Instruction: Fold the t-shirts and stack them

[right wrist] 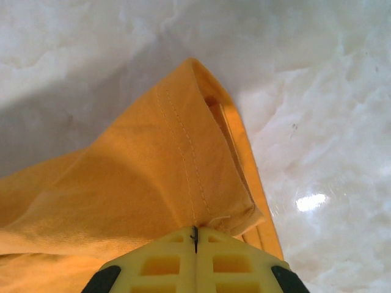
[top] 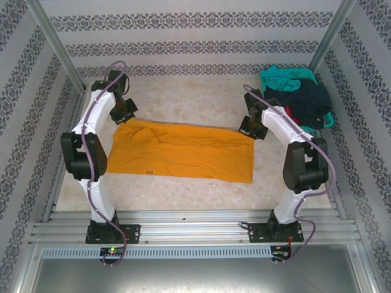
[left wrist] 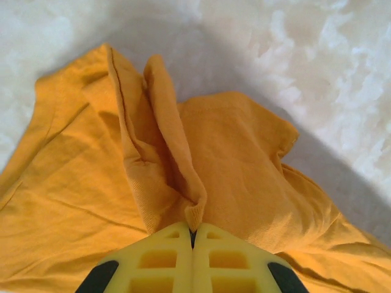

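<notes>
Clamping one t-shirt, two pincers

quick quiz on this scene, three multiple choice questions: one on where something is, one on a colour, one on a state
1. Where does the basket stand on the table?
A. near left corner
B. far right corner
C. centre

2. What colour is the t-shirt spread out flat?
A. red
B. white
C. orange-yellow

3. How are the left gripper and the right gripper?
A. both shut on the t-shirt's far edge
B. both wide open in the air
C. one gripping the basket

Answers:
1 B: the top view shows it at the far right of the table.
2 C: the cloth lying flat between the arms is orange-yellow.
3 A: each wrist view shows the jaws closed together with orange cloth pinched between them.
</notes>
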`<state>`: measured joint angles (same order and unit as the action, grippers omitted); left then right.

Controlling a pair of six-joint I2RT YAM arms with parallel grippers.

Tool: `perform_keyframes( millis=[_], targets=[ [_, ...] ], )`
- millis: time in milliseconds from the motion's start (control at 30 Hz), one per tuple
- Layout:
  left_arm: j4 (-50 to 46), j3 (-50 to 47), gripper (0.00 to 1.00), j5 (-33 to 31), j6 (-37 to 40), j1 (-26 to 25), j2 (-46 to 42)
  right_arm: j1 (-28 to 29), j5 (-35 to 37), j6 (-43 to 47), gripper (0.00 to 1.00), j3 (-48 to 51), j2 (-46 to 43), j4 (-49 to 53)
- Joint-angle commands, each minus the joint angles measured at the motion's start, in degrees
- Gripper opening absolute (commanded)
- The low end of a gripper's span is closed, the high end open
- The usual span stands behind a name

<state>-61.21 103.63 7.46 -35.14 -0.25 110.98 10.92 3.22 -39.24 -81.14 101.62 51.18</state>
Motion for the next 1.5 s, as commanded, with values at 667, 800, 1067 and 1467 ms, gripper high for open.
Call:
perform_keyframes(
  millis=[667, 800, 1067, 1467],
  targets=[
    [3.1, -27.0, 0.00, -1.8, 1.3, 5.8, -24.5, 4.2, 1.0, -3.0, 0.00, 16.5, -16.1, -1.4],
    [2.9, -28.9, 0.00, -1.0, 1.7, 6.3, -25.9, 5.3, 0.6, -3.9, 0.00, 17.8, -17.1, -1.2],
    [2.8, -35.1, 0.00, -1.4, 2.2, 7.1, -28.6, 7.6, 0.3, -5.1, 0.00, 20.1, -17.9, 0.0],
    [5.5, -45.1, 0.00, -1.1, 0.6, 7.6, -30.4, 8.3, 0.2, -5.9, 0.00, 24.6, -15.7, -2.8]
  ],
)
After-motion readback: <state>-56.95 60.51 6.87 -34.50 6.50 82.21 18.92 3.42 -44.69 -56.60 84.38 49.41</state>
